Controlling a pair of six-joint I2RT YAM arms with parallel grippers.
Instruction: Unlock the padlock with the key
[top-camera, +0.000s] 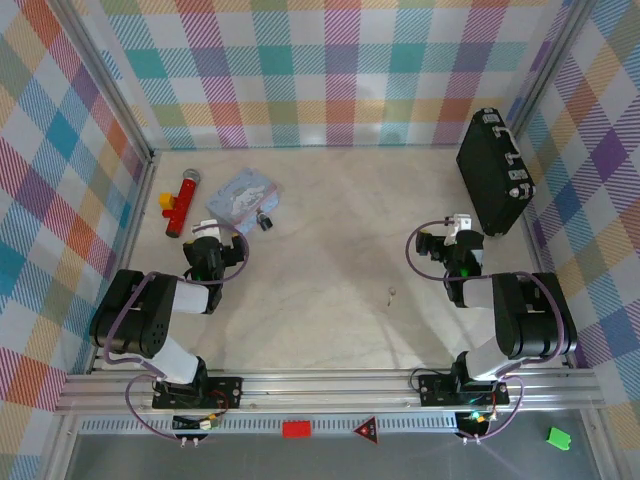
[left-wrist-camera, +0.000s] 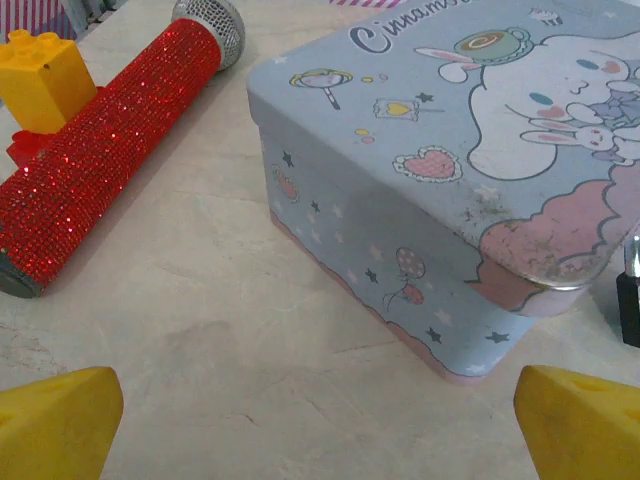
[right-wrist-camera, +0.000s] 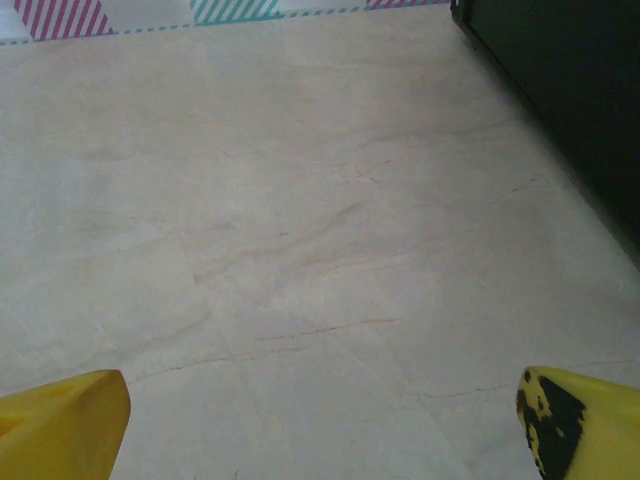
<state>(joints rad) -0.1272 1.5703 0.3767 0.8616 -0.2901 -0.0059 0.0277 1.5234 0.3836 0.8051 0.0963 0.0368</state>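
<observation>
Toward the left rear of the table (top-camera: 330, 230), spotted the padlock (top-camera: 265, 221), small and dark, lying just off the near right corner of the pale blue cartoon tin (top-camera: 243, 195); caught again as a dark sliver at the right edge of the left wrist view, beside that tin. Found the key (top-camera: 391, 294) well apart from it, flat on bare marble between the two arms. Saw the left gripper (left-wrist-camera: 320, 420) facing the tin with jaws spread wide, gripping nothing. Same for the right gripper (right-wrist-camera: 320, 420): fingers wide apart over bare table, nothing held, near the black case (top-camera: 493, 170). Noted a red glitter microphone (top-camera: 183, 203) and yellow brick (top-camera: 165, 200) left of the tin.
</observation>
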